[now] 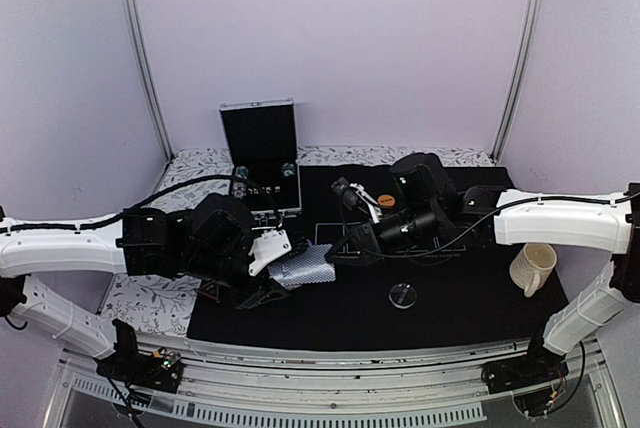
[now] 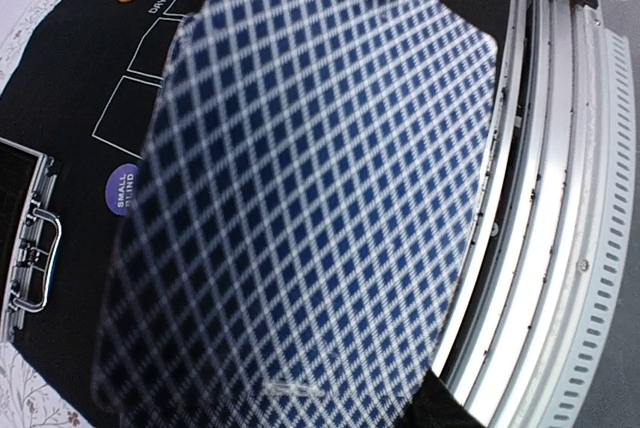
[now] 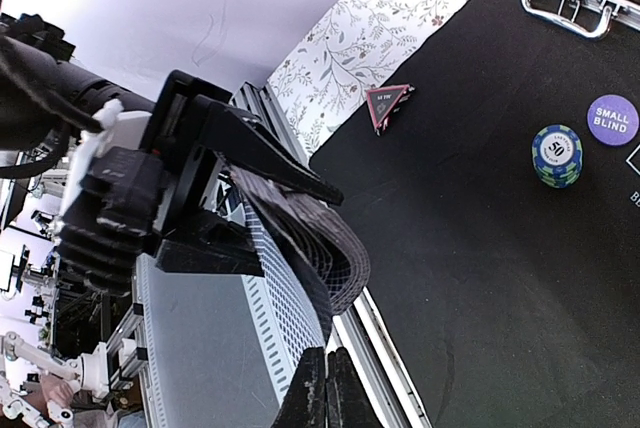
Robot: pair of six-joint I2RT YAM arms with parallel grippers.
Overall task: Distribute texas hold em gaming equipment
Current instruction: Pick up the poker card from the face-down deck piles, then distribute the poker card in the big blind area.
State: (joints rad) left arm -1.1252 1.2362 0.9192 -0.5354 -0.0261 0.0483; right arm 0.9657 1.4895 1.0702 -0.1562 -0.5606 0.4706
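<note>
Left jaws clamp the bowed playing cards (image 1: 305, 266) above the tabletop's near-left part; right jaws, pressed together, sit at their right end, perhaps pinching one card.

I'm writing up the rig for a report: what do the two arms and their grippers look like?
Both the left arm and right arm have white shell links, black joint housings and a thin black cable running along them. The left gripper and right gripper are black, with flat angular fingers.
</note>
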